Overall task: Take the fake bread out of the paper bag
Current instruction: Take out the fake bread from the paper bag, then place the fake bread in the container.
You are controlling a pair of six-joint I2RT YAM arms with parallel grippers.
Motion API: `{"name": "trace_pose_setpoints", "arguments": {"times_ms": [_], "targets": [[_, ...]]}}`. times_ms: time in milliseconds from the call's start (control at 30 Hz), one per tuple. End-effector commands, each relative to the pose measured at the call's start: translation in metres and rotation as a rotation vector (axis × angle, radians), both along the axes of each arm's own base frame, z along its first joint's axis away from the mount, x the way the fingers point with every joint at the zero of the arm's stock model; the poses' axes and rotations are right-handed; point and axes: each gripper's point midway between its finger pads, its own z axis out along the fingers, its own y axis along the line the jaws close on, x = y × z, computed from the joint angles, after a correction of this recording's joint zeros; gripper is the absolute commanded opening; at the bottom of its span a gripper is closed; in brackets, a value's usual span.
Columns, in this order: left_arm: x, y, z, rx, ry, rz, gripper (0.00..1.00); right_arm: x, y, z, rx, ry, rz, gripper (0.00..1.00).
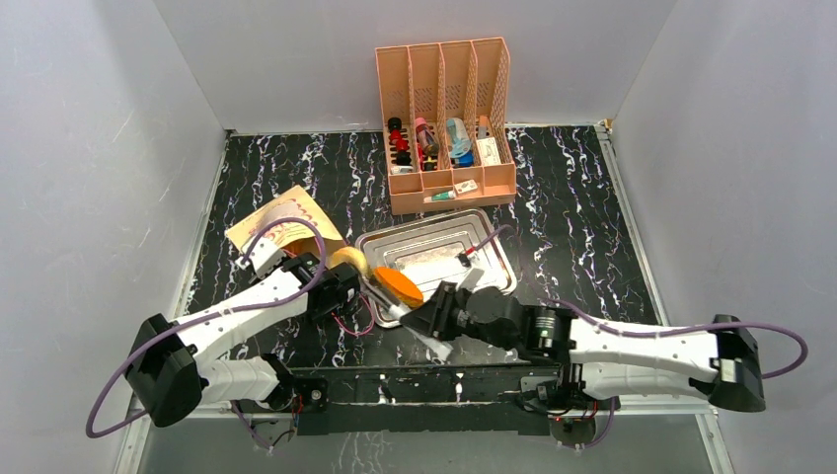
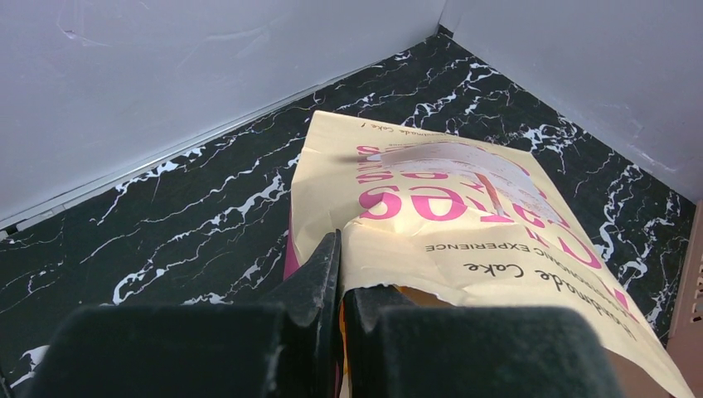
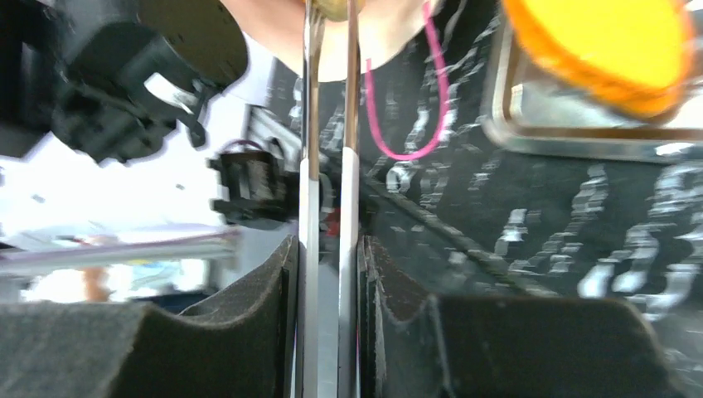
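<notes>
Firmly, L gripper [image 2: 341,249] is pinched together on the torn mouth edge of the paper bag [image 2: 464,215], which is held up with its mouth open, left of the tray [image 1: 434,252]. R gripper [image 3: 332,249] is clamped on metal tongs [image 3: 308,166]. Tong tips reach the tan fake bread [image 1: 347,260] at the bag mouth. An orange bun [image 1: 400,284] sits on the tray's near-left rim.

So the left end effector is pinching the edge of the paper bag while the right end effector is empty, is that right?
Not quite. The right end effector is not empty: the right wrist view shows it shut on a pair of metal tongs. The rest stands: the left end effector does pinch the edge of the paper bag.
</notes>
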Motion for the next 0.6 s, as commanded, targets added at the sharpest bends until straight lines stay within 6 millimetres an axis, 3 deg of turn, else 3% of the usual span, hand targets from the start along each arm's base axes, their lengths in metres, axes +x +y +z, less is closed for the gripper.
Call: {"name": "trace_pose_setpoints", "arguments": {"times_ms": [0, 267, 400, 433, 467, 567], "targets": [[0.008, 0.000, 0.027, -0.095, -0.191, -0.004, 0.00, 0.022, -0.049, 0.005, -0.224, -0.399, 0.002, 0.00], [0.006, 0.005, 0.027, -0.092, -0.193, 0.005, 0.00, 0.039, -0.090, 0.000, -0.326, -0.414, -0.139, 0.00], [0.005, 0.005, 0.026, -0.095, -0.191, 0.006, 0.00, 0.050, -0.101, -0.019, -0.437, -0.433, -0.186, 0.00], [0.005, 0.005, 0.026, -0.096, -0.192, 0.006, 0.00, 0.053, -0.103, -0.023, -0.462, -0.439, -0.200, 0.50], [0.005, 0.005, 0.026, -0.096, -0.193, 0.006, 0.00, 0.056, -0.106, -0.032, -0.503, -0.444, -0.214, 0.04], [0.004, 0.006, 0.027, -0.102, -0.197, 0.007, 0.00, 0.064, -0.111, -0.051, -0.586, -0.458, -0.246, 0.00]]}}
